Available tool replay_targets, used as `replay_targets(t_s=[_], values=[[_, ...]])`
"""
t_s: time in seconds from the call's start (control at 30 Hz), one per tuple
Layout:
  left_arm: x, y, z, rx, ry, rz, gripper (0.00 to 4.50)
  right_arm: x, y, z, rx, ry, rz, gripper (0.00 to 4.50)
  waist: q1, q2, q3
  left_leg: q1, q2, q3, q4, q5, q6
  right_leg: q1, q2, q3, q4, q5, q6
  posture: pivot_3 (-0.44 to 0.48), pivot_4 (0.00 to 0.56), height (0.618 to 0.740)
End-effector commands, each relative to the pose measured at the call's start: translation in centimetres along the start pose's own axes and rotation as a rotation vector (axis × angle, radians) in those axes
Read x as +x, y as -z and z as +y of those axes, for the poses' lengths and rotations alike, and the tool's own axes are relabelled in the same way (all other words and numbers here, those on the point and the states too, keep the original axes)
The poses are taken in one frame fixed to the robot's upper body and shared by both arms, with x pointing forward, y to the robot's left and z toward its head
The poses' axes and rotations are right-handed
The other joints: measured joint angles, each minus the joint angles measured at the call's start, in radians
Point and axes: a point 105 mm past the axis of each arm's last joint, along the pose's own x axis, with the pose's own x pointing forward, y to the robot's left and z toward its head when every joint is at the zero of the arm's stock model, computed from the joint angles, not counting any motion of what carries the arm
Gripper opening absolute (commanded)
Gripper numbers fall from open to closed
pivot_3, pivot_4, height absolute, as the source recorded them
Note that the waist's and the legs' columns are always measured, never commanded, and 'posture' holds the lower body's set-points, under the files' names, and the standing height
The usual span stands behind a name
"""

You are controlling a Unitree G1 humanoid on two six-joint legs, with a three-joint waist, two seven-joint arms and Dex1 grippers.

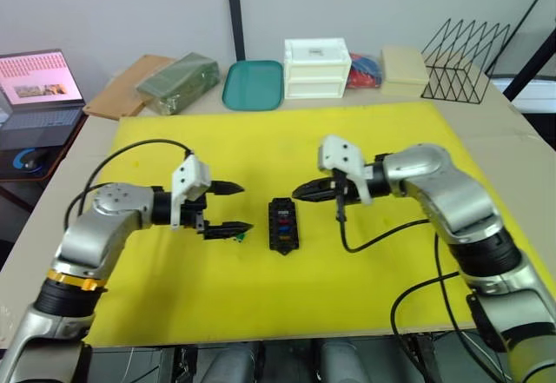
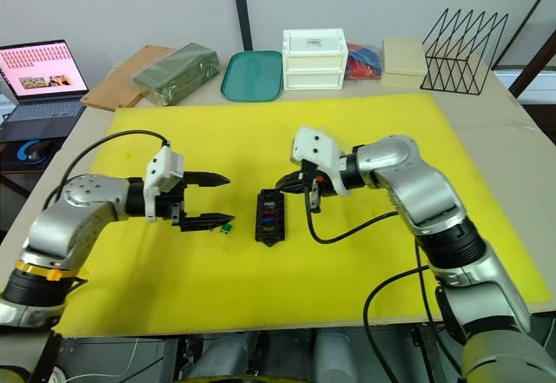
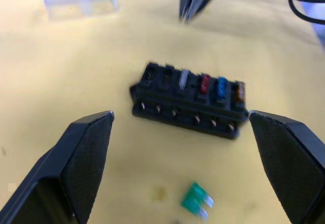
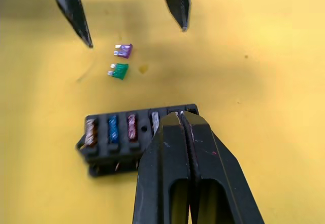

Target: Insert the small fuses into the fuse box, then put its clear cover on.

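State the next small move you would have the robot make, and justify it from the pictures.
Probably lower the open left gripper onto the green fuse lying loose on the yellow mat between its fingers. The fuse box shows empty slots, a purple fuse also lies loose, and the right gripper is shut at the box.

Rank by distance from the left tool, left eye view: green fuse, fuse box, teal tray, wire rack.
1. green fuse: on the yellow mat right at the left tool, by its lower finger.
2. fuse box: mid-mat, between the two tools.
3. teal tray: past the mat's far edge, beside the white drawer box.
4. wire rack: far right corner.
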Motion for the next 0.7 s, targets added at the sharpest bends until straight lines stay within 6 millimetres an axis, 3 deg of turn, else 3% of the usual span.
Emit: replay_targets(t_s=[0.03,0.27,0.4,0.5,0.7], values=[[-3.3,-0.5,-0.3,-0.035,-0.033,0.036,4.50,-3.6,0.4,0.0,-0.030,0.061,0.056,0.68,0.002,0.000,0.000,0.000,0.000,0.000,0.000,0.000,0.000,0.000,0.000,0.000,0.000,0.000,0.000,0.000,0.150,0.740],[-7.7,1.4,-0.1,-0.097,-0.097,0.166,4.50,-7.5,3.7,0.7,0.029,0.130,0.185,3.09,0.003,0.001,0.000,0.001,0.000,0.000,0.000,0.000,0.000,0.001,0.000,0.000,-0.001,0.000,0.000,0.000,0.150,0.740],[-8.4,2.0,0.1,-0.107,-0.106,0.190,4.50,-8.3,4.9,1.1,0.048,0.159,0.210,4.47,0.003,0.001,0.001,0.001,0.000,0.001,-0.001,0.000,0.000,0.001,0.000,0.000,-0.002,0.000,0.000,0.000,0.150,0.740],[-8.4,2.1,0.2,-0.128,-0.102,0.187,4.50,-8.0,4.8,1.2,0.039,0.164,0.196,4.49,0.004,0.001,0.001,0.001,0.000,0.001,-0.001,0.000,0.000,0.001,0.000,0.000,-0.001,0.000,0.000,0.000,0.150,0.740],[-7.1,1.5,0.3,-0.299,-0.014,0.066,4.50,-5.2,1.6,1.2,-0.005,0.107,0.092,4.49,0.001,0.001,0.001,0.001,0.001,0.001,-0.001,0.000,0.000,0.001,0.000,0.000,-0.001,0.000,0.000,0.000,0.150,0.740]])
